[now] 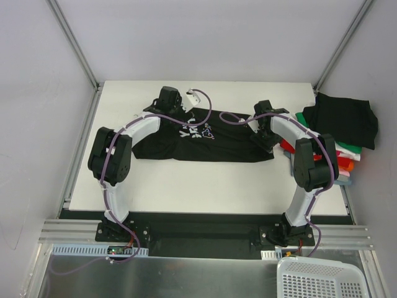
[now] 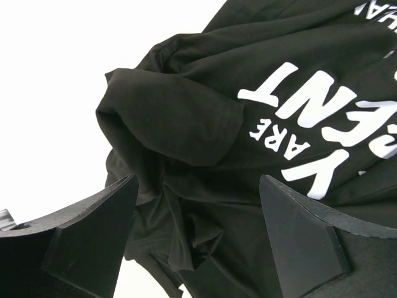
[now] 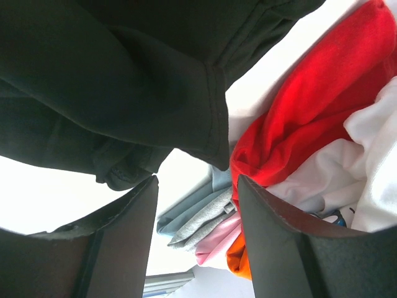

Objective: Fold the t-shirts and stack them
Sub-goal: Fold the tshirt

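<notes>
The left gripper (image 2: 197,183) is spread wide. The black lettered t-shirt (image 2: 186,118) lies bunched just ahead of it, a sleeve fold dipping between its two sides. The right gripper (image 3: 197,181) is spread too, with that shirt's hem ahead to its left and the folded stack (image 3: 298,118) ahead to its right, all on the desk (image 1: 217,186).

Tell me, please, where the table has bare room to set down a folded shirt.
The widest bare patch of table is the near strip between the black lettered t-shirt and the arm bases. A narrower strip runs along the far edge. The pile of t-shirts crowds the right edge.
</notes>
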